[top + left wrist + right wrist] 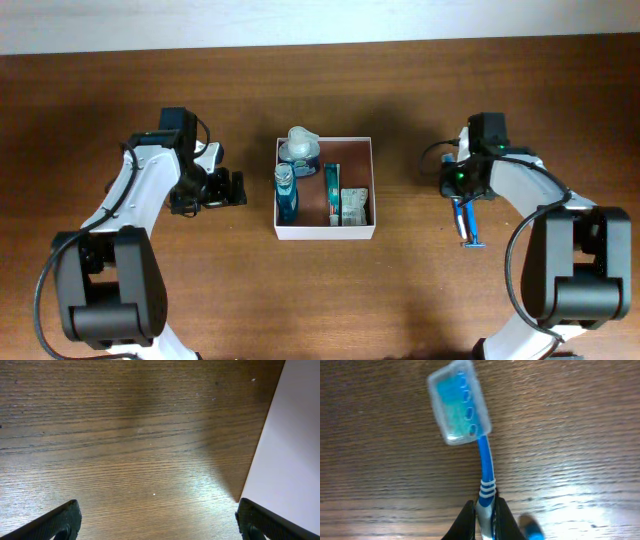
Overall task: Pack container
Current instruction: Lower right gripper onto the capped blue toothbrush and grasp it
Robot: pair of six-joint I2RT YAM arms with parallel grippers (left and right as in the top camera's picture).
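Observation:
The container [324, 231], a white-walled square box with a reddish-brown inside, sits at the table's middle. It holds a blue bottle [286, 192], a clear-capped bottle [300, 148], a teal tube [330, 190] and a white packet [352, 207]. My left gripper [232, 188] is open and empty just left of the container. In the left wrist view the open jaws [160, 522] hang over bare wood, with the container's white wall [290, 460] at the right. My right gripper [462, 192] is right of the container, shut on a blue toothbrush [468, 225]. In the right wrist view the jaws [485, 510] pinch the handle, and the clear-capped head [459, 402] points away.
The brown wooden table [330, 300] extends all round the container. A pale wall edge [320, 25] runs along the far side. A blurred blue spot [535, 532] shows beside the right jaws; I cannot tell what it is.

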